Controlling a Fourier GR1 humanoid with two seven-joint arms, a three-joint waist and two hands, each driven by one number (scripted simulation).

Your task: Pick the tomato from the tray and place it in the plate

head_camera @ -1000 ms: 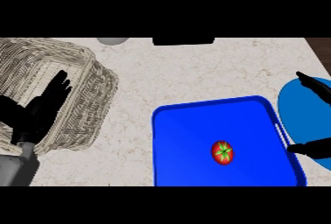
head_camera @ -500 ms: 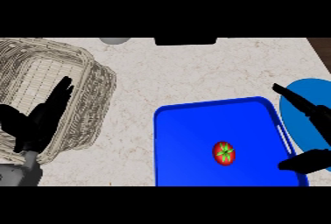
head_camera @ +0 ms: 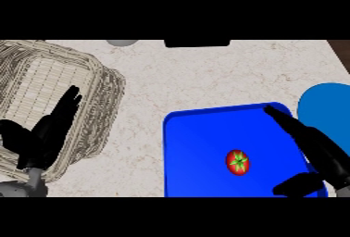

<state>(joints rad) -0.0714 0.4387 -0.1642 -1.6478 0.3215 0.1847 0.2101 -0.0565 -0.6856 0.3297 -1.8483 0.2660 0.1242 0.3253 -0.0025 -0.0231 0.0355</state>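
A red tomato (head_camera: pixel 238 162) with a green star-shaped stem lies on the blue tray (head_camera: pixel 198 143) at the lower right. My right hand (head_camera: pixel 318 153) is open over the tray's right edge, fingers stretched toward the far corner and thumb low, with the tomato a short way to its left and untouched. The blue plate (head_camera: pixel 329 107) lies right of the tray, partly cut off by the view's edge and partly covered by my hand. My left hand (head_camera: pixel 46 134) rests open at the left, fingers up, over the wicker basket.
A woven wicker basket (head_camera: pixel 65 78) fills the left side of the marbled counter. A grey round object (head_camera: pixel 121 42) and a dark block (head_camera: pixel 196 43) sit at the counter's far edge. Bare counter lies between basket and tray.
My right hand has moved left from over the plate onto the tray's right edge, closer to the tomato. The left hand and tomato stay where they were.
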